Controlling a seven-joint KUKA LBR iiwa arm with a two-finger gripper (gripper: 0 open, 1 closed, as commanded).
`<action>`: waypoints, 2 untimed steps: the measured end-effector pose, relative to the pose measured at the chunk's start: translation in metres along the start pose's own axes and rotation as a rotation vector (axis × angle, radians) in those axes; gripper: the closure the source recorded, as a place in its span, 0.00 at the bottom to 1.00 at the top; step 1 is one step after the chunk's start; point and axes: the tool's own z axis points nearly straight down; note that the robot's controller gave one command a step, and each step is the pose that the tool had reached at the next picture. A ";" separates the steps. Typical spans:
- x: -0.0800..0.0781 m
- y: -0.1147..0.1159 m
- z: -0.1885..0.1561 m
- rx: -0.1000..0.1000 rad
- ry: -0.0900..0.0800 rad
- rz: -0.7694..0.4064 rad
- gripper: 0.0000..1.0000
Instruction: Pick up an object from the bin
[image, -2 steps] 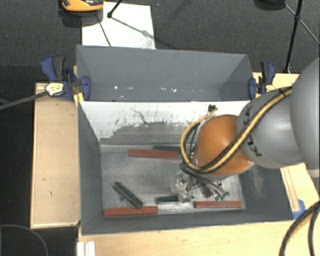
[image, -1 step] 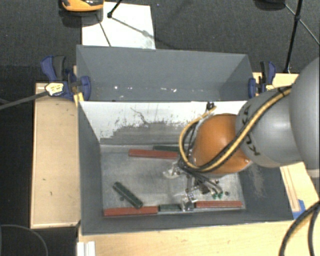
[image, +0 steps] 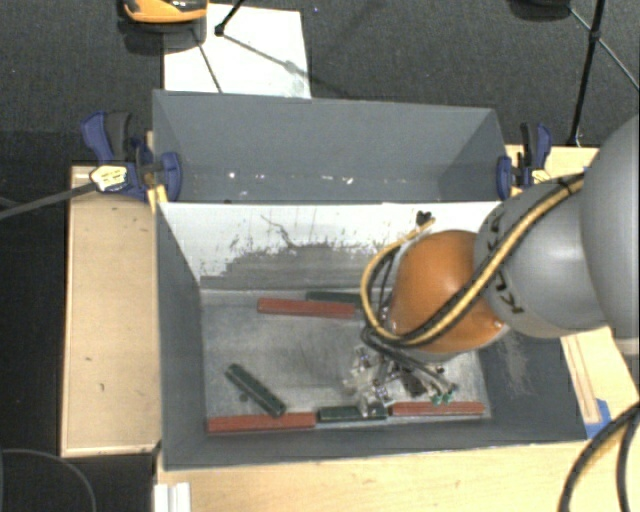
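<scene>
Gripper (image: 375, 388) sits low at front-centre of the bin (image: 185, 330), over a dark green stick (image: 345, 414) lying along the front wall. Can't tell if it's wide or narrow. Stick is prob. light, stiff and smooth, maybe slippery. Best taken across its narrow width, approx. mid-length. Count: 3 red-brown sticks (image: 305, 308), 3 dark green incl. this one.
</scene>
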 end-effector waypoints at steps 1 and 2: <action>-0.010 0.002 0.000 0.000 -0.048 -0.001 0.00; -0.010 0.002 0.000 0.000 -0.048 -0.001 0.00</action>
